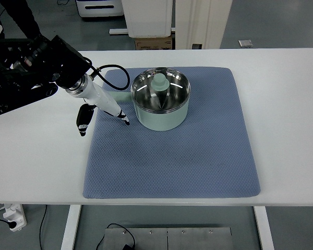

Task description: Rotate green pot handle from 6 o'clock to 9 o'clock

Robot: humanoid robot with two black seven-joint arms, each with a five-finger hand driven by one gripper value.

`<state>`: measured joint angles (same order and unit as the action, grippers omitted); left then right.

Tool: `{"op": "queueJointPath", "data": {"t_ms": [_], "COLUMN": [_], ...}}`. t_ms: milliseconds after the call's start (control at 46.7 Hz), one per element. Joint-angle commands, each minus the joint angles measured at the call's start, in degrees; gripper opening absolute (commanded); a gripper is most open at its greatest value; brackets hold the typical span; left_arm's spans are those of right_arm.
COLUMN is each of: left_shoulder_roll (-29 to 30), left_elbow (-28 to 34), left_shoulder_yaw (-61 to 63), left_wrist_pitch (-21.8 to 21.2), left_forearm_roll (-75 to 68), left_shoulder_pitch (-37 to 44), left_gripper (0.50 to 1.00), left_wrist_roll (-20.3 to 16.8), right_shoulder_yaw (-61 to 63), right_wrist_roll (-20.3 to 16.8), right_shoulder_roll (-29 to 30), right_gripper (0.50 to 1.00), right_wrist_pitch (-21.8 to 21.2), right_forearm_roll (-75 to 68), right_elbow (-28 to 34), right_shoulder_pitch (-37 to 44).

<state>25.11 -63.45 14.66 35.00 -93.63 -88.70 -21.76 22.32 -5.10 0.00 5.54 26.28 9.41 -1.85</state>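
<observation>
Pot (161, 101) sits on the mat (172, 156), just right of the left hand (105, 107), its handle (116, 96) pointing left beneath the fingers (120, 113). Fingers are spread, holding nothing, one tip over the mat, the other over the white table.

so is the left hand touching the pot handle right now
Cannot tell. In the top view the left hand overlaps the handle of the green pot, hiding any contact.
</observation>
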Motion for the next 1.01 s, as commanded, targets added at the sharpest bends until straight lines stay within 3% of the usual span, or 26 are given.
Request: {"op": "queueJointPath", "data": {"t_ms": [0,214,407,728,985], "left_shoulder_roll": [0.11,0.55,0.64,0.46,-0.06], "left_elbow": [-1.68,-6.51,-9.77,-8.80,-2.13], "left_shoulder_yaw": [-0.07,-0.16,-0.42,-8.06,-15.88], "left_wrist_pitch": [0.00,0.00,0.00,0.00,0.00], "left_forearm_roll": [0.03,2.66,11.18,34.20,49.59], "left_shoulder_pitch": [-0.33,-1.04,-1.39,0.37,2.56], "left_gripper": [1.000,1.000,1.000,1.000,1.000], "left_wrist_roll": [-1.97,-5.49,-6.37,-5.67,-5.40], "right_shoulder_yaw": [0.00,0.00,0.00,0.00,0.00], "right_wrist_roll": [0.00,0.00,0.00,0.00,0.00], "right_shoulder_roll": [0.00,0.00,0.00,0.00,0.00], "right_gripper": [1.000,1.000,1.000,1.000,1.000], "right_wrist_pitch": [0.00,0.00,0.00,0.00,0.00], "right_forearm_roll": [0.00,0.00,0.00,0.00,0.00], "right_elbow": [0.00,0.00,0.00,0.00,0.00], "right_shoulder_pitch": [0.00,0.00,0.00,0.00,0.00]}}
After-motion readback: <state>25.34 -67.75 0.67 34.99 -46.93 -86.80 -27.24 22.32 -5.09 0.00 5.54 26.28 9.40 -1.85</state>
